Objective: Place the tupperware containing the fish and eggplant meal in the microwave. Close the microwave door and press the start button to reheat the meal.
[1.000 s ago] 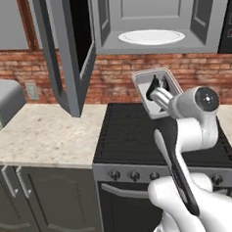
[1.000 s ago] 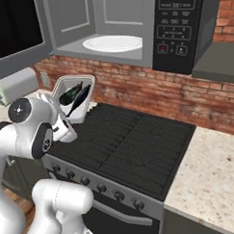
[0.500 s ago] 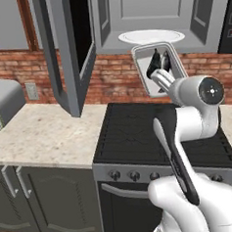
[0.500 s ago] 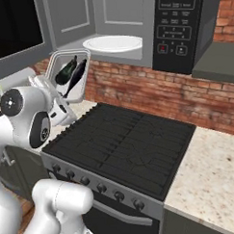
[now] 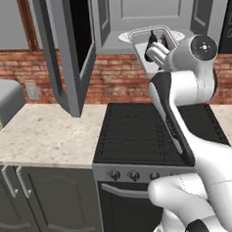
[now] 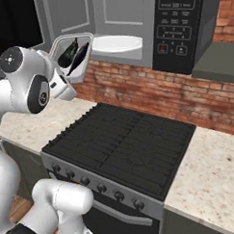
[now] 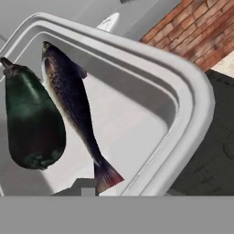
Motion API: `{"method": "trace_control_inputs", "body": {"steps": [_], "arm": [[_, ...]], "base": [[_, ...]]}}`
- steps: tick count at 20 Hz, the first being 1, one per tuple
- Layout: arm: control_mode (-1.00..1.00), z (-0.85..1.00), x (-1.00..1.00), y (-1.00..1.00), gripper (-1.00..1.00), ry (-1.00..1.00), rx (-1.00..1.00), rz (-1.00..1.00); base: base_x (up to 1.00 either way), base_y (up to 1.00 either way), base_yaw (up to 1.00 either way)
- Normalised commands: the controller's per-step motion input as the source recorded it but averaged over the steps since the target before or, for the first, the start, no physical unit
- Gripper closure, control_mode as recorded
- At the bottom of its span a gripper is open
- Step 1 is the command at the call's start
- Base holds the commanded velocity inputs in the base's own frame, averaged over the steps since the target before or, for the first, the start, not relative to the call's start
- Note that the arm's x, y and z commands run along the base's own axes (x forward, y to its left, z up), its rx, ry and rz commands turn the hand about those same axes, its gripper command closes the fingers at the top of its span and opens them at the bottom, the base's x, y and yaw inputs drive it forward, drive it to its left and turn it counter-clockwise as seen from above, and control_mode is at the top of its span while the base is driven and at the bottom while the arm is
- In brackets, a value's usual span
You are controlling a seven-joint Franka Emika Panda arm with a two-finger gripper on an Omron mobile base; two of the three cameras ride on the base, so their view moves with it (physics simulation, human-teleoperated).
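My gripper (image 6: pixel 68 81) is shut on the lower rim of the tupperware (image 6: pixel 73 75), a pale shallow container tipped up on edge. It hangs in the air at the left front of the microwave (image 6: pixel 134 22), level with the white turntable plate (image 6: pixel 116 43). The hand view looks straight into the tupperware (image 7: pixel 183 91), where a dark eggplant (image 7: pixel 32 123) and a speckled fish (image 7: pixel 73 105) lie side by side. From the left base, the tupperware (image 5: pixel 144 62) overlaps the cavity's opening. The microwave door (image 5: pixel 67 52) stands swung open to the left. The black button panel (image 6: pixel 178 29) is on the right.
A black stove (image 5: pixel 138 131) with knobs lies directly under the microwave and the raised arm. Speckled counter runs on both sides (image 5: pixel 46 137) (image 6: pixel 208 177). A grey toaster (image 5: pixel 2 104) sits at the far left. A brick wall (image 6: pixel 156 88) backs the stove.
The arm has lifted the tupperware from just above the stove's back edge up to the level of the turntable, nearer the microwave opening. The grip has stayed the same.
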Motion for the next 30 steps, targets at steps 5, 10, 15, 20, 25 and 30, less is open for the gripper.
{"method": "trace_control_inputs", "body": {"steps": [5, 10, 15, 20, 25, 30], "arm": [[-1.00, 0.35, 0.36, 0.00, 1.00, 0.04, 0.01, -0.08], [-1.00, 0.02, 0.37, -0.07, 1.00, 0.00, 0.00, -0.07], [-1.00, 0.01, 0.40, -0.24, 1.00, 0.00, 0.00, -0.06], [-1.00, 0.17, 0.37, -0.31, 1.00, 0.00, -0.02, -0.02], [-1.00, 0.24, 0.49, -0.21, 1.00, 0.00, -0.02, -0.01], [-1.00, 0.11, 0.47, -0.27, 1.00, 0.00, 0.00, 0.00]], "base": [[0.00, 0.00, 0.00], [0.00, 0.00, 0.00], [0.00, 0.00, 0.00], [0.00, 0.00, 0.00], [0.00, 0.00, 0.00], [0.00, 0.00, 0.00]]}}
